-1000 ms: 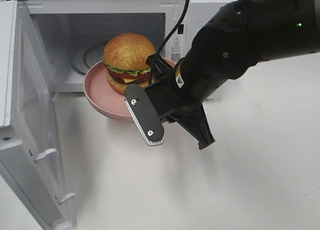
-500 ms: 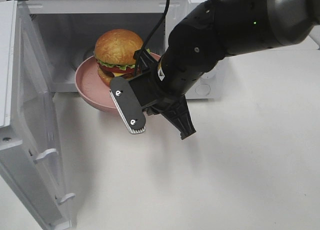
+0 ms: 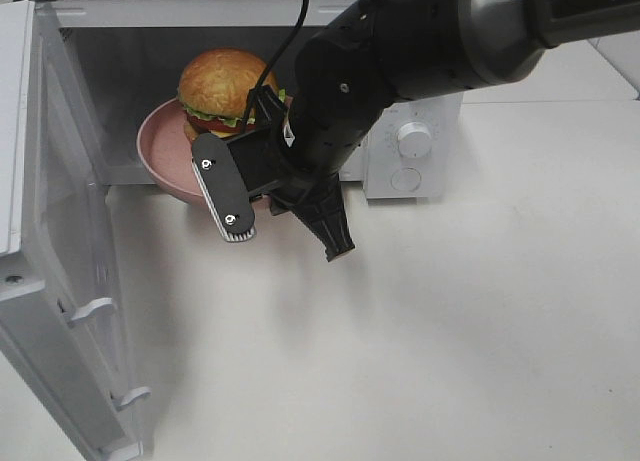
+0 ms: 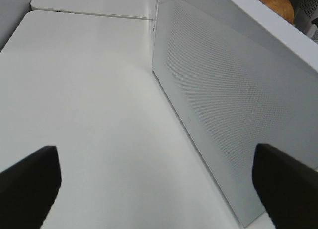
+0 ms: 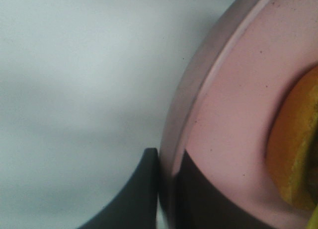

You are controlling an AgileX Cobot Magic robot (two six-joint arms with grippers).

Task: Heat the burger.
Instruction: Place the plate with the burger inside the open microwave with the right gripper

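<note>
Slippage is the main worry: the right gripper pinches only one edge of the pink plate, so the far side could sag and the tall burger slide or topple. The rim could also catch the floor edge or side wall of the microwave. Burger and plate are at its mouth, partly inside. The burger stands upright, long axis vertical, bun dome up. The left gripper hangs wide and empty near the door.

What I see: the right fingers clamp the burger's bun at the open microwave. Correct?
No: the right wrist view shows the right fingers clamping the rim of the pink plate, not the burger itself, at the open microwave.
</note>
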